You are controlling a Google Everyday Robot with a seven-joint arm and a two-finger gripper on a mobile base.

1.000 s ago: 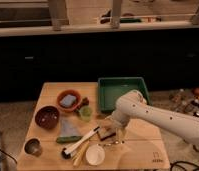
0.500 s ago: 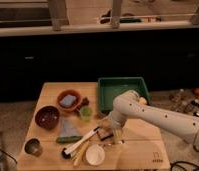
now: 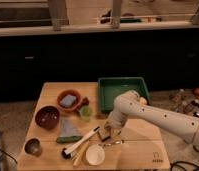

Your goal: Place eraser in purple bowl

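Observation:
The purple bowl (image 3: pixel 47 117) sits at the left of the wooden table (image 3: pixel 138 142) and holds nothing that I can see. The eraser (image 3: pixel 105 135) is a small tan and black block lying on the table in front of the green tray. My gripper (image 3: pixel 108 130) hangs at the end of the white arm (image 3: pixel 153 116), which reaches in from the right. It is low over the table, right at the eraser and partly covering it. The bowl is well to the gripper's left.
An orange bowl (image 3: pixel 69 100) with a blue sponge stands behind the purple bowl. A green tray (image 3: pixel 122 89) is at the back. A small green cup (image 3: pixel 85 113), a blue-green cloth (image 3: pixel 68 131), a long white-and-black tool (image 3: pixel 82 142), a white cup (image 3: pixel 95 154) and a metal cup (image 3: pixel 33 146) lie between.
The gripper has shifted slightly to the left and stayed low at the eraser. Nothing else on the table has moved.

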